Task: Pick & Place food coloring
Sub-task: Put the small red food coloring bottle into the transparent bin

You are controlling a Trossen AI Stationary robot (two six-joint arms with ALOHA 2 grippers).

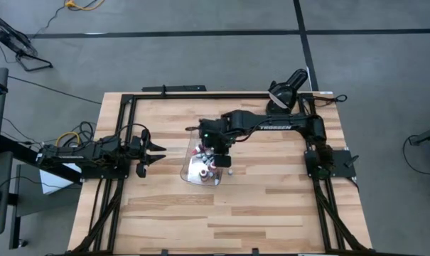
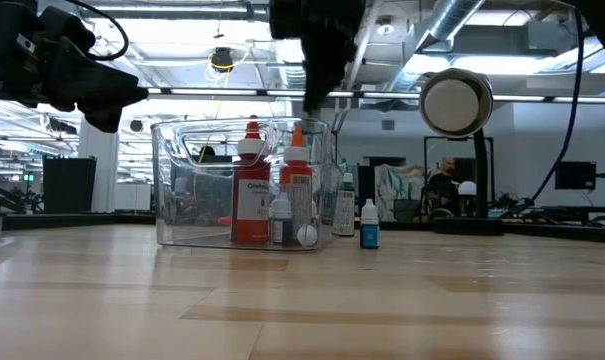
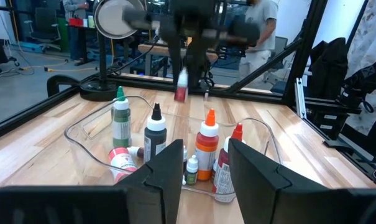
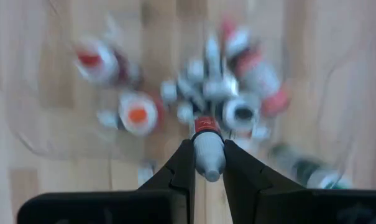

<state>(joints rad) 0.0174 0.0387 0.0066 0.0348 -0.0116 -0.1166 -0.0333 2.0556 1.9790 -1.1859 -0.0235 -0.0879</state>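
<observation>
- Right gripper (image 4: pixel 207 163) fingers are pinching a small white-capped food coloring bottle (image 4: pixel 207 146) between them, above the clear tray (image 1: pixel 188 165).
- Left gripper (image 3: pixel 203 165) fingers are resting partly open, empty, beside the tray.

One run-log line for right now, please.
right gripper: shut on small bottle, above clear tray | left gripper: open, waiting beside tray

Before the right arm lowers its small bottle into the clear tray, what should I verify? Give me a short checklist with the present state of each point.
1. Right gripper shut on the small bottle: ok.
2. Bottle above the clear tray, not outside it: ok.
3. Free spot directly below the bottle: cannot tell; many bottles crowd there.
4. Left gripper apart from the tray: ok, it waits beside it.
5. Teal-capped bottle outside the tray: not ok, not yet placed.
</observation>
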